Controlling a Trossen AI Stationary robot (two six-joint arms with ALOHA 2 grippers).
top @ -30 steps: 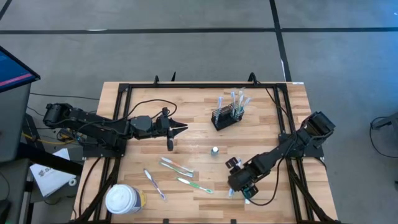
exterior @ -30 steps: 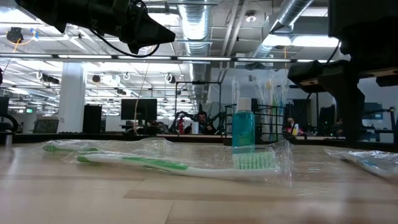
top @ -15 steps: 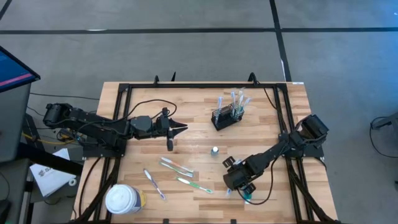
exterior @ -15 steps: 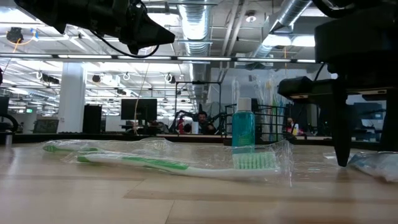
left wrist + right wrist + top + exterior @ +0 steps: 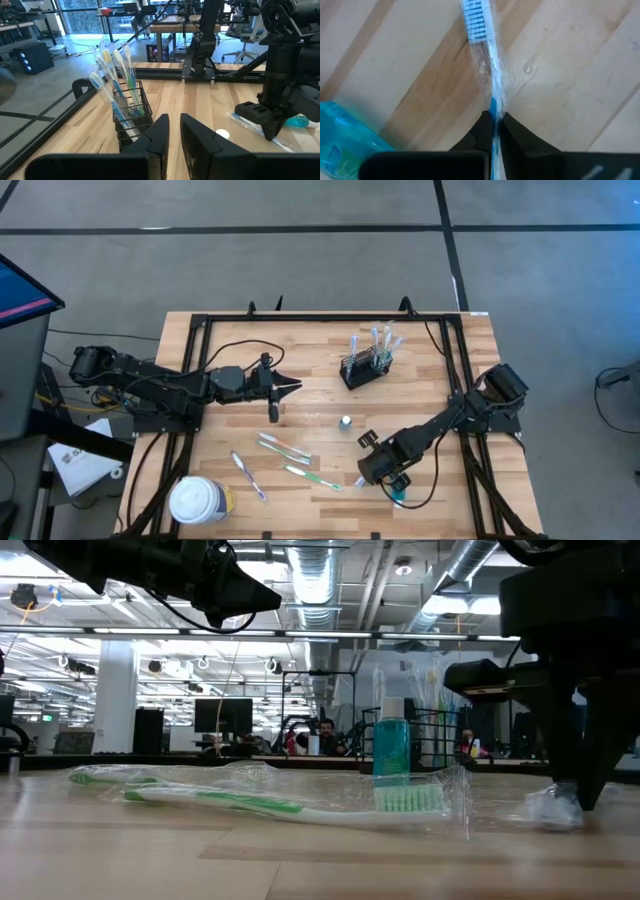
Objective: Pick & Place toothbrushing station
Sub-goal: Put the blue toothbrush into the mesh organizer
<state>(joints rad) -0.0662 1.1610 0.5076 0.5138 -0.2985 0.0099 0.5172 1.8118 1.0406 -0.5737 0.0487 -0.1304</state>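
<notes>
The right pincer (image 5: 494,119) has dropped and nipped together on a wrapped blue toothbrush (image 5: 487,65) lying on the counter (image 5: 440,360). The caddy (image 5: 364,367) stands well beyond it. The left pincer (image 5: 173,131) hovers, nearly together.

Light is bright and even, coming from overhead — ceiling strips (image 5: 200,632) glare white in the low view. The table (image 5: 310,370) is evenly lit from above, with only short, soft shadows under the arms. In the low view the near tabletop is blurred, while the green toothbrush (image 5: 280,803) is sharp and its clear wrap glints. The left wrist view has daylight from windows (image 5: 85,15) — and curved lines at its edges.
</notes>
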